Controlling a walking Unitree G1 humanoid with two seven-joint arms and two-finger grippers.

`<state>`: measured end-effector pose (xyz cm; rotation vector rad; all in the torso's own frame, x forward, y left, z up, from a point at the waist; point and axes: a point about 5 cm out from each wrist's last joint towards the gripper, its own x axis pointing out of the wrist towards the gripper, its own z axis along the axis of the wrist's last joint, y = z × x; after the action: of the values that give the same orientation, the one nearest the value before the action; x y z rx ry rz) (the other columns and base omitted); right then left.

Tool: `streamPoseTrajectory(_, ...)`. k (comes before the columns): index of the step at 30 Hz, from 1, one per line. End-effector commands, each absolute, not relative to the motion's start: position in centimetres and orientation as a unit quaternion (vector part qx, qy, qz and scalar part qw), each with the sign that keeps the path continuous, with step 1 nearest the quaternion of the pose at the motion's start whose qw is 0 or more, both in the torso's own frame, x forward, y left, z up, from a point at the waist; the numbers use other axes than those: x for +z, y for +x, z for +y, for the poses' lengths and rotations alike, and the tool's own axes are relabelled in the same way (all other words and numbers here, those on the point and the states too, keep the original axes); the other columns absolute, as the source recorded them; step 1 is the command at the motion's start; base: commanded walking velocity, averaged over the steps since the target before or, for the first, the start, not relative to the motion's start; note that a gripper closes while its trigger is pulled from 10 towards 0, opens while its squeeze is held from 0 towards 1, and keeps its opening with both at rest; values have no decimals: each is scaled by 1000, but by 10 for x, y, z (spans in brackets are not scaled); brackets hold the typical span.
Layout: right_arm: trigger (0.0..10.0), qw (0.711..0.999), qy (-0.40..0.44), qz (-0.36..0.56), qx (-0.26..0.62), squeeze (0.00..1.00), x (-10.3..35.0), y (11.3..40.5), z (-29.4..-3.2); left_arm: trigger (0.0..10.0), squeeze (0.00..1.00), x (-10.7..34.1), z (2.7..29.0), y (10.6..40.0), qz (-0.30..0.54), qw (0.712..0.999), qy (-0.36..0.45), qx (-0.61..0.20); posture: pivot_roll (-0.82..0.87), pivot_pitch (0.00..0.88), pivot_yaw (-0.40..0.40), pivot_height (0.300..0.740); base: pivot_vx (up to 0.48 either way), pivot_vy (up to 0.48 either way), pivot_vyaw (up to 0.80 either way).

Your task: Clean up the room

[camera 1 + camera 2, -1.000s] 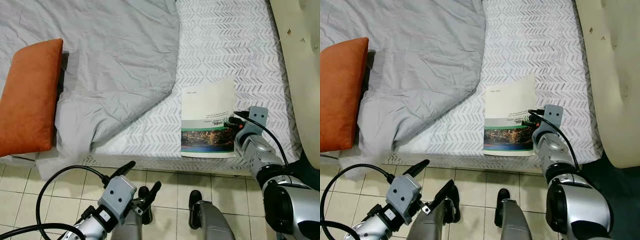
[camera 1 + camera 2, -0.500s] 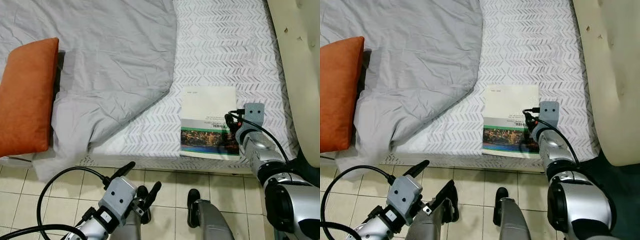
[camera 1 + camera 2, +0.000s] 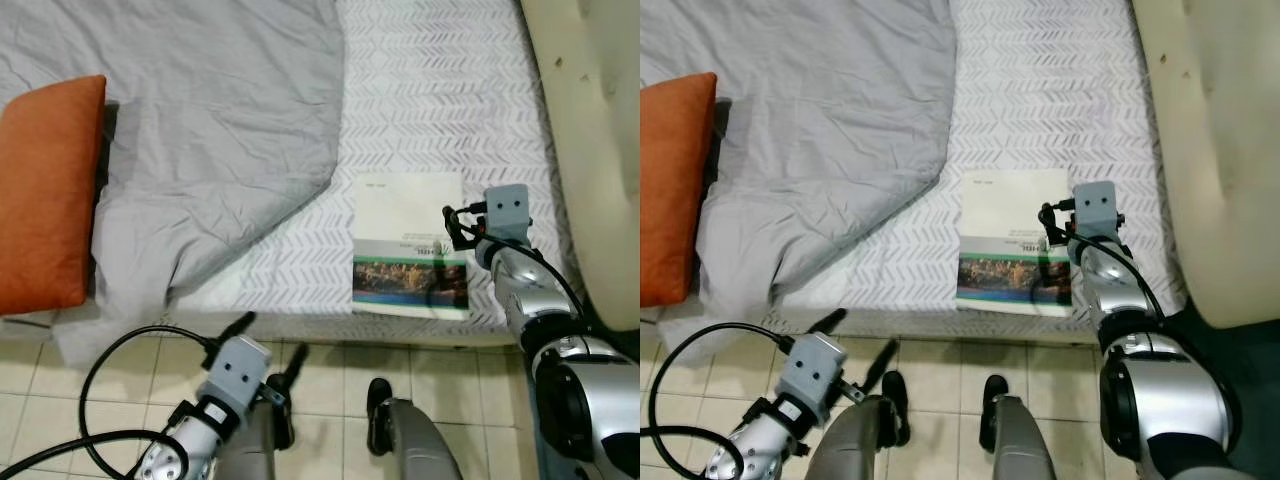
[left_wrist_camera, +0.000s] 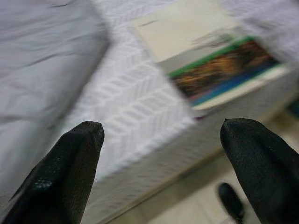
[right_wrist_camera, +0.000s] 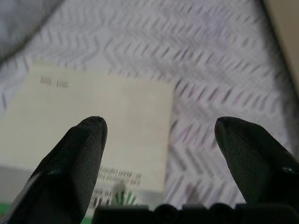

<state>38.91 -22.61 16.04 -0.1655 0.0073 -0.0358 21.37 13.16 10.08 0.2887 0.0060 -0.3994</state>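
the step in hand seems to be the letting go of the booklet point(image 3: 410, 245), which lies flat on the patterned bed sheet point(image 3: 450, 90) in the lower middle-right of the left eye view, with its picture band close to the bed edge. the right hand point(image 5: 161, 135) is low over the right edge of the booklet, in the right part of the head views, and the right wrist view shows its two fingers point(image 5: 74, 163) wide apart, one over the pale cover and the other over the sheet, with nothing between them. to pick the booklet up, i think the hand should come from the side of the bed edge, so that one finger slides under the cover and the other presses from above; a thin flat booklet on soft cloth is hard to pinch from the top, and the sheet could be caught together with it. the left hand point(image 4: 161, 149) is above the height of the bed top, in front of the bed, in the lower left of the head views, its fingers point(image 4: 65, 168) also spread and empty, pointing toward the bed edge. the grey blanket point(image 3: 200, 120) covers the upper left of the frame and the orange pillow point(image 3: 45, 190) lies at the far left. i see no box, basket or other container here, so where the booklet should go i cannot judge.
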Motion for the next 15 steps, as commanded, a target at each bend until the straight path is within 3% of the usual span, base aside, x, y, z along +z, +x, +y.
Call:
streamPoseTrajectory(1, 10000, 998, -53, 14, -20, 1000, 140, 379, -229, 10000, 0, 88, 141, 218, 29, 974, 151, -166, 76, 283, -14, 740, 0, 0, 0)
streamPoseTrajectory(5, 10000, 999, -8, -15, -52, 1000, 118, 358, -238, 10000, 0, 92, 155, 248, 1, 982, 148, -119, 27, 103, -34, 740, 0, 0, 0)
streamPoseTrajectory(6, 10000, 999, -8, -15, -52, 1000, 118, 358, -238, 10000, 0, 92, 155, 248, 1, 982, 148, -119, 27, 103, -34, 740, 0, 0, 0)
streamPoseTrajectory(8, 10000, 996, 16, -51, -69, 1000, 111, 343, -237, 10000, 0, 97, 162, 264, -20, 985, 145, -96, 6, 16, -40, 740, 0, 0, 0)
streamPoseTrajectory(12, 10000, 996, 20, -67, -61, 1000, 103, 327, -226, 10000, 0, 98, 165, 270, -24, 987, 136, -80, -4, 0, -40, 740, 0, 0, 0)
streamPoseTrajectory(13, 10000, 997, 21, -68, -35, 1000, 89, 303, -207, 10000, 0, 97, 166, 274, -18, 992, 105, -63, -26, 0, -30, 740, 0, 0, 0)
streamPoseTrajectory(15, 10000, 998, 26, -59, -23, 1000, 82, 294, -201, 10000, 0, 94, 166, 275, -14, 994, 90, -59, -36, 0, -22, 740, 0, 0, 0)
